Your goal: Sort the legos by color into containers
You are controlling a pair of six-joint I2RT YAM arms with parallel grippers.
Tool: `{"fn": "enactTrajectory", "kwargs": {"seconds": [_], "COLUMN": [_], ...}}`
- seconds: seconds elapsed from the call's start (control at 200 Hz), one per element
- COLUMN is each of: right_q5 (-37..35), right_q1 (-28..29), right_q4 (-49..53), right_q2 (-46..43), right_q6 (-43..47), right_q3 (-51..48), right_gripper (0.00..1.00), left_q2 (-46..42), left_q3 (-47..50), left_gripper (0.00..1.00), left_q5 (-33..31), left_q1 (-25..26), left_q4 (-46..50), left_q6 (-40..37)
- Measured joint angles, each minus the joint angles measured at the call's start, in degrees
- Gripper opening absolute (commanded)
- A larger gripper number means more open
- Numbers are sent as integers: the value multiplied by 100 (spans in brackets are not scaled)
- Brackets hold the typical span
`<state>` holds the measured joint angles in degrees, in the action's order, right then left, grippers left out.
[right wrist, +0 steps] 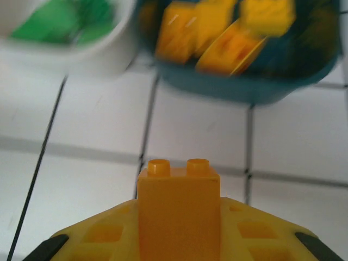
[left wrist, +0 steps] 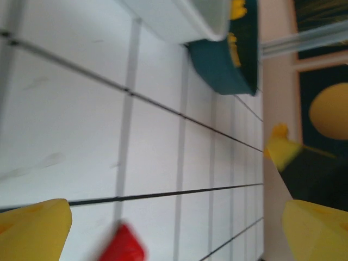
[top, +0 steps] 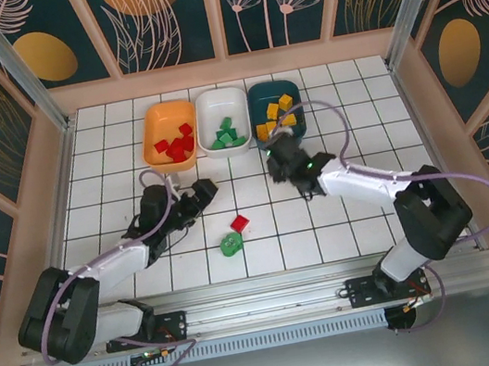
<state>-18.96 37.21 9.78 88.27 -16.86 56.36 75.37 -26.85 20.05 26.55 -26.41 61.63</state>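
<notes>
1. The right gripper (right wrist: 178, 231) is clamped shut on an orange-yellow brick (right wrist: 178, 209), one yellow finger pressing each side. The brick's two studs sit side by side across the jaws.
2. The studs lead away from the wrist, so in the right wrist view the brick's long axis runs along the fingers, towards the bins.
3. From above, the right gripper (top: 281, 165) hangs over the tiled table (top: 372, 218) just in front of the teal bin (top: 260, 105) (the brick itself is too small to make out there).
4. Ahead of the held brick stand the teal bin (right wrist: 244, 89), with yellow-orange bricks (right wrist: 217, 32) heaped in it, and to its left the white bin (right wrist: 103, 54), with green bricks (right wrist: 54, 22).
5. The left gripper (left wrist: 174, 234) is spread wide and holds nothing. A loose red brick (left wrist: 122, 247), blurred, lies on the table between its fingertips (left wrist: 32, 228).
6. In the top view the left gripper (top: 200, 195) is low over the tiles. The red brick (top: 240, 223) lies just to its right, with a round green object (top: 230, 244) close beside that, nearer the arm bases.
7. Along the far side the orange bin (top: 150, 133), the white bin (top: 219, 94) and the teal bin stand in a row, touching. They hold red bricks (top: 175, 145), green bricks (top: 227, 135) and yellow-orange bricks (top: 273, 117).
</notes>
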Motion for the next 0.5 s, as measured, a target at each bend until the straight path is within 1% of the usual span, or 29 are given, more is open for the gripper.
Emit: {"fn": "enactTrajectory", "kwargs": {"seconds": [0.085, 0.145, 0.31, 0.35, 0.42, 0.5], "right_q5": [122, 278, 586, 627, 669, 656], "right_q1": [-529, -813, -1294, -1362, -1425, -1443], "right_q4": [-201, -299, -243, -199, -111, 66], "right_q2": [393, 800, 1926, 2181, 2500, 2710], "right_q6": [7, 15, 146, 181, 273, 304], "right_q3": [428, 815, 1985, 2280, 2697, 3051], "right_gripper": [30, 30, 37, 41, 56, 62], "left_q2": [105, 103, 114, 114, 114, 98], "left_q3": [-417, -503, -363, -282, -146, -63], "left_gripper": [99, 98, 99, 99, 98, 99], "left_q5": [-20, -70, -107, -107, -107, -107], "left_q1": [140, 151, 151, 151, 151, 151], "left_q4": [-129, -271, -435, -461, -463, -448], "left_q6": [4, 22, 114, 136, 170, 170]}}
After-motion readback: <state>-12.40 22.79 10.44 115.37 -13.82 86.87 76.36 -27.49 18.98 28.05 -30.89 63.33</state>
